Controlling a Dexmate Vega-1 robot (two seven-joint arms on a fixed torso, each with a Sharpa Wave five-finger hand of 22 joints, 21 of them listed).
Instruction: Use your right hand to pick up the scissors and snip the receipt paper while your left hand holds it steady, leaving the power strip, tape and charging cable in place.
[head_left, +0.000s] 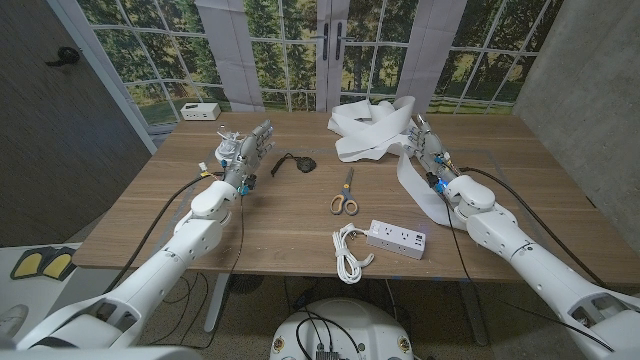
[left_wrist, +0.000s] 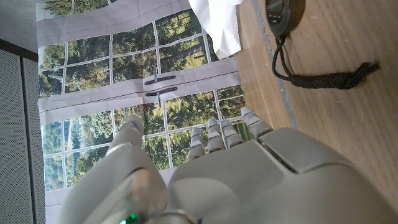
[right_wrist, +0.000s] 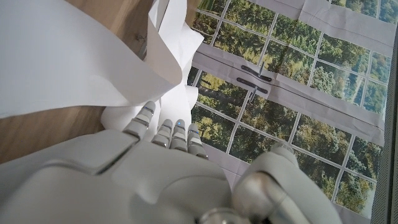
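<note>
Now scissors (head_left: 344, 195) lie mid-table, between hands; right hand (head_left: 427, 146) released beside receipt paper (head_left: 372, 130); left hand (head_left: 245, 152) released.

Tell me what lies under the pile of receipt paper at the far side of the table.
Under the receipt paper only the wooden table shows around its edges, and one strip trails toward the right robot hand. Whatever lies beneath the heap is covered.

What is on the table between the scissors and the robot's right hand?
In the head view, a strip of the white receipt paper hangs down between the scissors and the right hand; otherwise just bare table.
</note>
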